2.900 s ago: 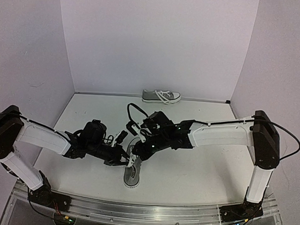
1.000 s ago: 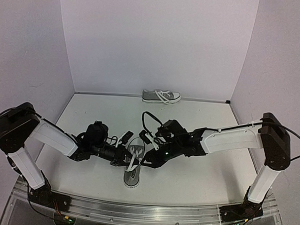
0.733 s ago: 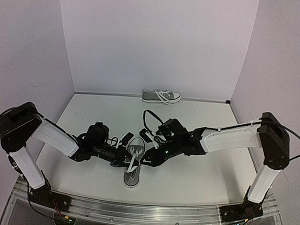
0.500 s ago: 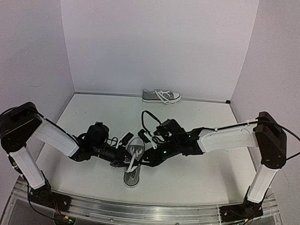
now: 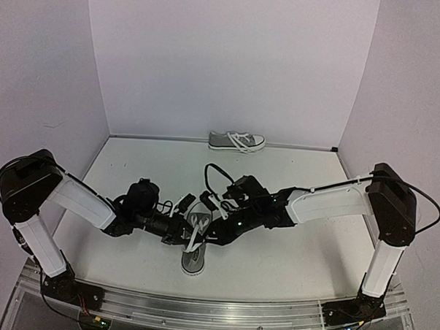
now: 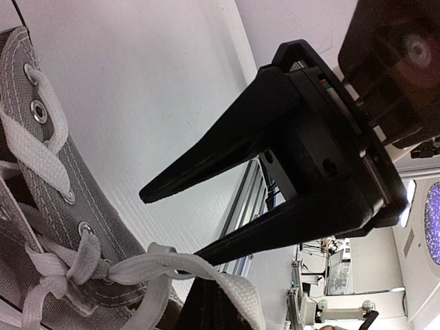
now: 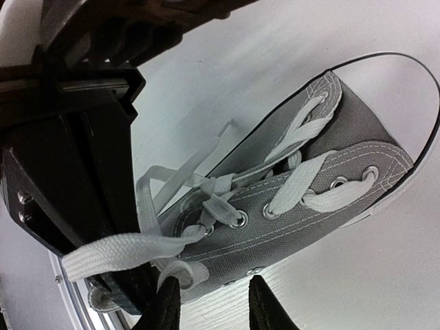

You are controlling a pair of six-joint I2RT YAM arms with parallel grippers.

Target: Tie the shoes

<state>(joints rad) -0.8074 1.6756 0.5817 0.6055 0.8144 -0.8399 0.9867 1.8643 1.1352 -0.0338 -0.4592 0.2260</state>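
One grey shoe (image 5: 193, 246) with white laces lies near the table's front, heel towards me, between both grippers. It fills the right wrist view (image 7: 323, 172) and shows at the left of the left wrist view (image 6: 41, 199). My left gripper (image 5: 179, 234) is at its left side, shut on a white lace (image 6: 237, 295) that is pulled out from the knot. My right gripper (image 5: 214, 233) is open beside the shoe's right side. Its fingers (image 7: 167, 306) stand over the shoe's edge, next to a small lace loop (image 7: 182, 270). The second shoe (image 5: 237, 142) lies at the back wall.
The white table (image 5: 296, 256) is walled by pale purple panels. A metal rail (image 5: 213, 311) runs along its near edge. A black cable (image 5: 207, 173) loops above the right wrist.
Both grippers have closed in on the near shoe from each side. In the last second my right gripper slid a little left towards the laces. The left gripper hardly moved.
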